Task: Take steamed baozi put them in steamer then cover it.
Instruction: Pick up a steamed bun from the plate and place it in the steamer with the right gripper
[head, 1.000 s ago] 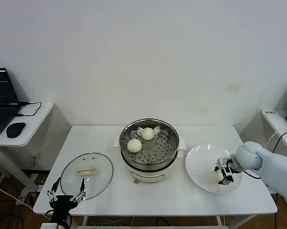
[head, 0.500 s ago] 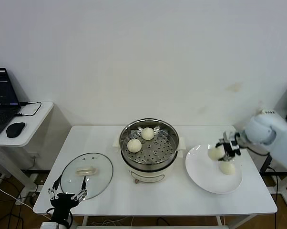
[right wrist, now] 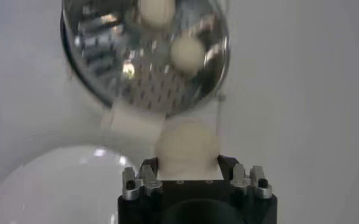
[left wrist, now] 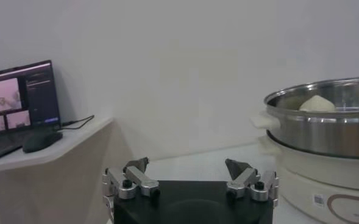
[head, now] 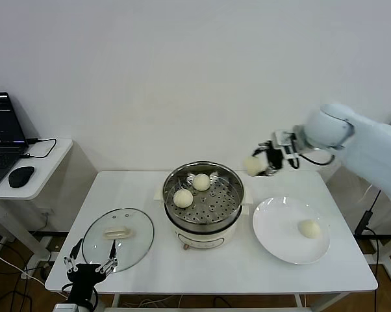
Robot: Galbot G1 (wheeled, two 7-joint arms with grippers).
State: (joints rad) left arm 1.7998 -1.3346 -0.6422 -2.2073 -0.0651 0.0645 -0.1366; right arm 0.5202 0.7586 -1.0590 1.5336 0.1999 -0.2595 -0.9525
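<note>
The steel steamer (head: 204,195) stands mid-table on its cream pot base, with two baozi (head: 183,197) (head: 201,181) on its perforated floor. My right gripper (head: 258,164) hangs in the air just right of the steamer's rim, shut on a third baozi (head: 251,166). In the right wrist view that baozi (right wrist: 188,145) sits between the fingers, with the steamer (right wrist: 145,55) beyond it. Another baozi (head: 308,228) lies on the white plate (head: 277,224). The glass cover (head: 117,237) lies flat at the front left. My left gripper (head: 90,266) waits open, raised over the table's front left edge.
A side desk at the far left carries a laptop (head: 2,140) and a mouse (head: 21,176). The plate takes up the table's right side. The left wrist view faces the room's blank wall, with the steamer at its right edge.
My right gripper has lifted a baozi off the plate and carried it up and left, close to the steamer. One baozi stays on the plate. The left arm has not moved.
</note>
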